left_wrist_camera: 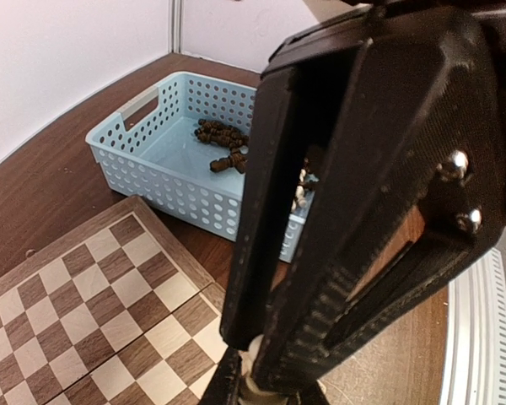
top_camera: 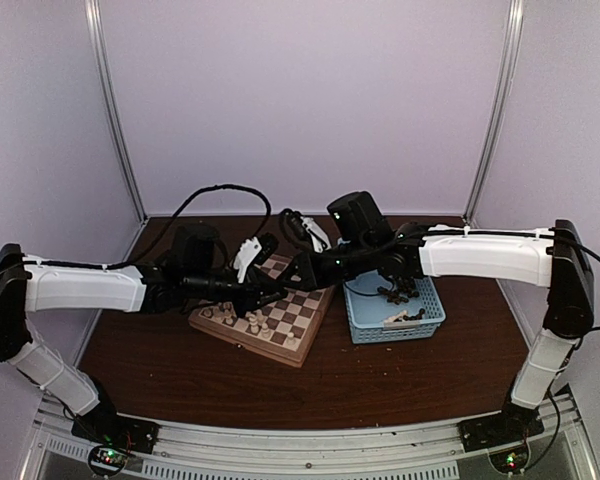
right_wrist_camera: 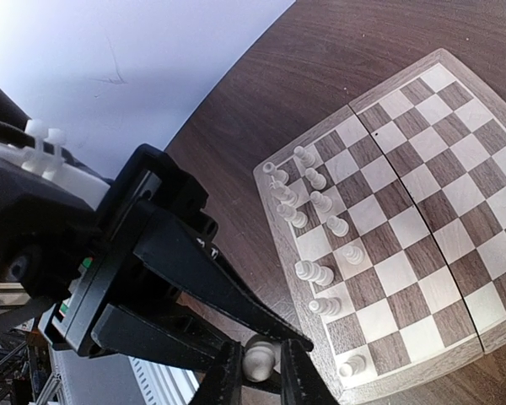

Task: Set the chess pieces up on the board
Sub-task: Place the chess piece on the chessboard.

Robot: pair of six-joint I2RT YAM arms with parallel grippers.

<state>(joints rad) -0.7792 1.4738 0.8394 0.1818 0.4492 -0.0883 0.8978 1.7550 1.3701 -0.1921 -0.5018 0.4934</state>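
Now the right fingers [right_wrist_camera: 223, 384] pinch a cream-white pawn [right_wrist_camera: 260, 359], probably light, hard and slippery, best held under its head; the left fingers [left_wrist_camera: 266, 211] are closed on a white piece.

This looks like a robot lab. A left robot arm [top_camera: 80, 288] and a right robot arm [top_camera: 480, 255] are bolted to a metal rail [top_camera: 310, 437] at the edge of a brown table [top_camera: 180, 370]. Plain pale walls [top_camera: 300, 100] with metal posts [top_camera: 117, 110] close it in. Black wires [top_camera: 220, 187] loop around.
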